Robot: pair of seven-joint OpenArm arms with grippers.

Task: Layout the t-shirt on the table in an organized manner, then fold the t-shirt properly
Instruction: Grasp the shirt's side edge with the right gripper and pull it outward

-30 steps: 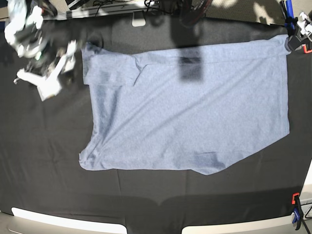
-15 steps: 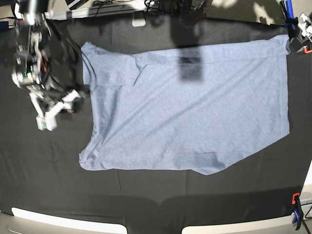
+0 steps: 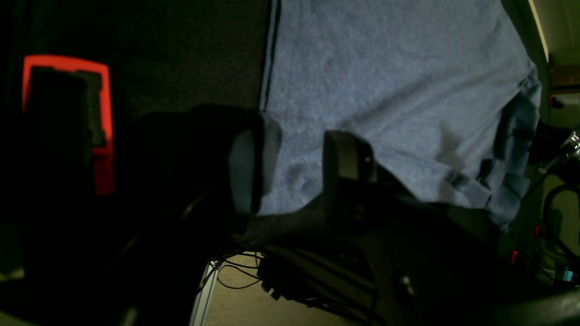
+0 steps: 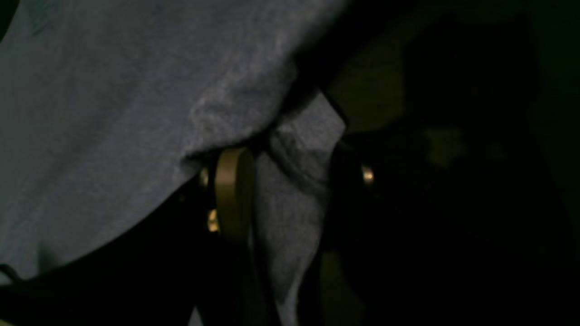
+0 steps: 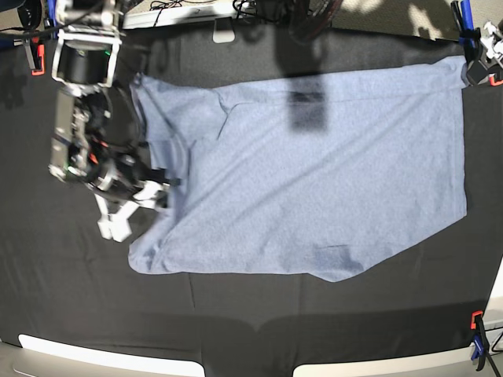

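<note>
The blue-grey t-shirt (image 5: 314, 173) lies spread flat on the black table (image 5: 251, 322), and no lettering shows. Its left side is rumpled, with a folded sleeve (image 5: 169, 118). My right gripper (image 5: 141, 206) is at the shirt's left edge. In the right wrist view its jaws stand apart with a fold of the shirt (image 4: 290, 199) between them. My left gripper (image 5: 474, 67) sits at the shirt's far right corner. In the left wrist view its fingers (image 3: 247, 167) are apart with the cloth (image 3: 385, 81) showing between them.
Orange clamps stand at the table corners (image 5: 35, 59) (image 5: 493, 78) (image 5: 477, 322); one glows red in the left wrist view (image 3: 68, 122). Cables and stands (image 5: 259, 12) line the far edge. White rim pieces (image 5: 110, 357) run along the near edge.
My right arm has swung from the table's far left corner toward the near side and to the right, and its open gripper now reaches the shirt's left edge. The left arm has not moved.
</note>
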